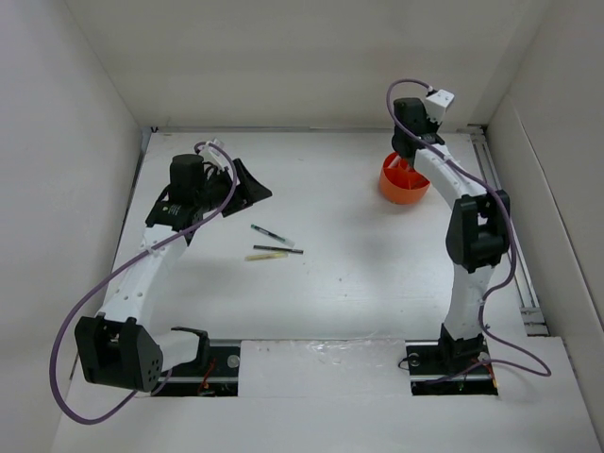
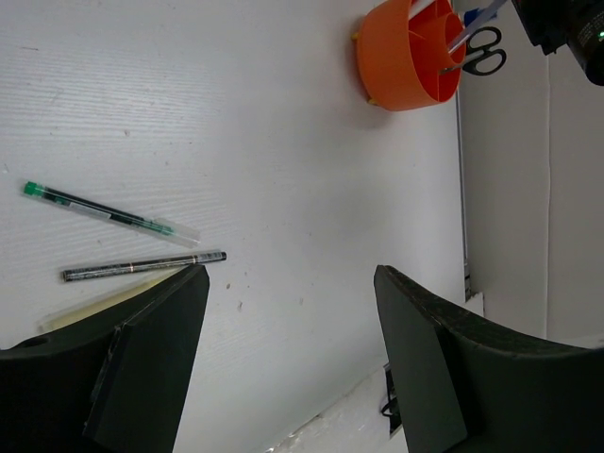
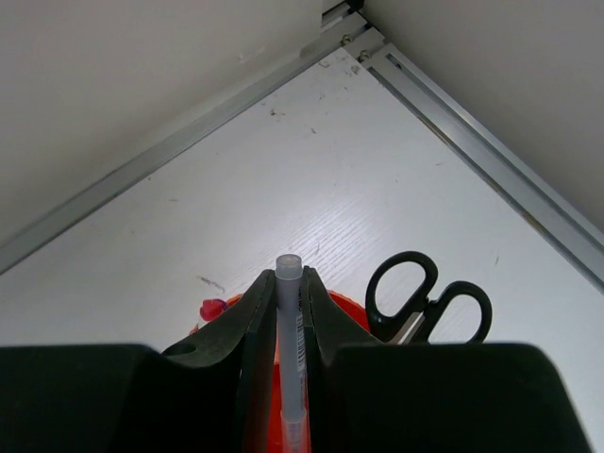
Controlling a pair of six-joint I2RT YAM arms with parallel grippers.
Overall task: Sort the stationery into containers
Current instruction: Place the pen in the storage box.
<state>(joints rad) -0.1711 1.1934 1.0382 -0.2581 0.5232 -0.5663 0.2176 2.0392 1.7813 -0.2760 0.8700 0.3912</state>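
Note:
The orange container [image 1: 404, 182] stands at the back right. My right gripper [image 1: 408, 149] hangs over it, shut on a grey pen [image 3: 291, 377] that stands upright between the fingers [image 3: 255, 330]; the right wrist view shows my right gripper [image 3: 289, 281] above the container's rim [image 3: 345, 302]. Black-handled scissors [image 3: 429, 293] stand in the container [image 2: 406, 57], handles up. Mid-table lie a clear green-capped pen [image 2: 111, 215], a dark pen [image 2: 143, 266] and a pale yellow stick [image 2: 94, 307]. My left gripper [image 2: 291, 274] is open and holds nothing, just beside them.
White walls close in the table on three sides, and a metal rail [image 3: 472, 142] runs along the right edge near the container. A small red tip [image 3: 212, 309] shows at the container's left rim. The right arm's black body [image 2: 566, 28] is close to the scissors [image 2: 481, 52].

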